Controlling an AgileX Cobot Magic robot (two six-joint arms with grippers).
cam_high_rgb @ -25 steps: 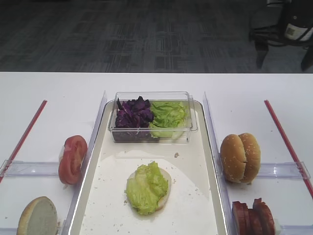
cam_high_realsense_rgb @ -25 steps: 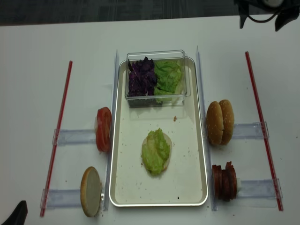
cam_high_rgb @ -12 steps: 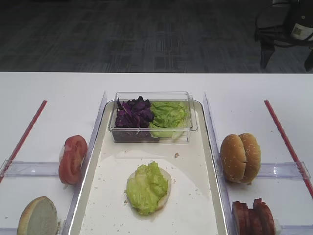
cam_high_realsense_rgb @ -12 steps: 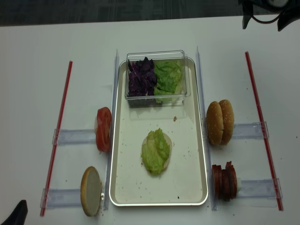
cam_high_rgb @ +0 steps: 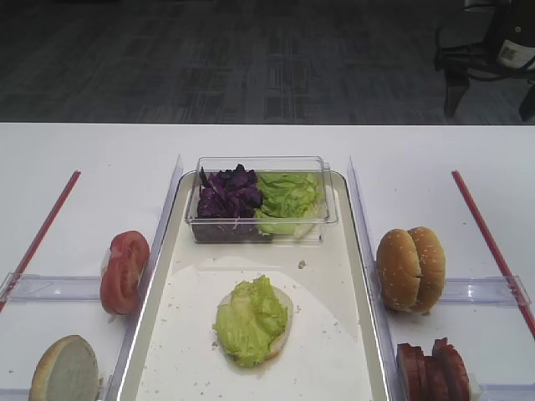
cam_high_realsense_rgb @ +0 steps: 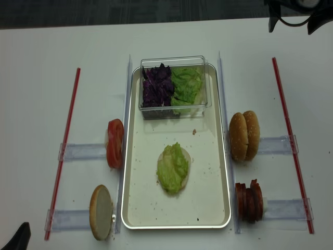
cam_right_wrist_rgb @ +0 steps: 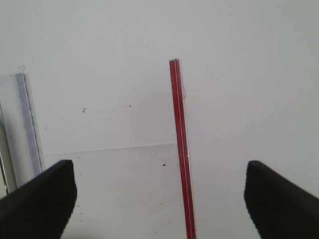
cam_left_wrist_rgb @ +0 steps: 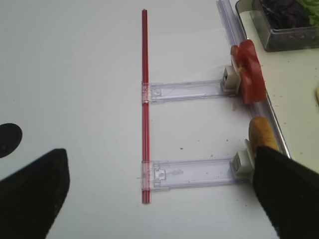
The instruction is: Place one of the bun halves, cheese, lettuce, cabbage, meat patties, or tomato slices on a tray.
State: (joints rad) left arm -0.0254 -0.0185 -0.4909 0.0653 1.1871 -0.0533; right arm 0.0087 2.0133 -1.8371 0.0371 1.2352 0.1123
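We saw the left gripper [cam_left_wrist_rgb: 159,199] in its own wrist view, two dark fingers [cam_left_wrist_rgb: 30,194] at the bottom corners, spread wide, nothing between them, hanging over bare table [cam_left_wrist_rgb: 75,59] beside the left red strip [cam_left_wrist_rgb: 144,99]. Just right of that strip sat two clear holders [cam_left_wrist_rgb: 184,90]. The far one carried the tomato slices [cam_high_rgb: 124,271], standing on edge against the tray's left side. The near one carried a bun half [cam_high_rgb: 64,369] on edge, pale cut face showing.

The tray [cam_high_rgb: 334,334] lay in the middle, crumb-speckled. At its far end stood a clear box [cam_high_rgb: 261,221] with cabbage [cam_high_rgb: 228,195] in the left part and loose lettuce [cam_high_rgb: 287,194] in the right. Nearer on the tray lay a bun half with a lettuce leaf [cam_high_rgb: 250,319] on top, covering most of it.

Right of the tray, two seeded buns [cam_high_rgb: 410,268] stood on edge together in a holder, and the patties [cam_high_rgb: 433,366] stood in a row in the nearer one. Beyond ran the right red strip [cam_high_rgb: 489,238].

The right gripper [cam_right_wrist_rgb: 159,199] also showed in its wrist view, fingers [cam_right_wrist_rgb: 40,199] far apart and holding nothing, over that strip and bare table.
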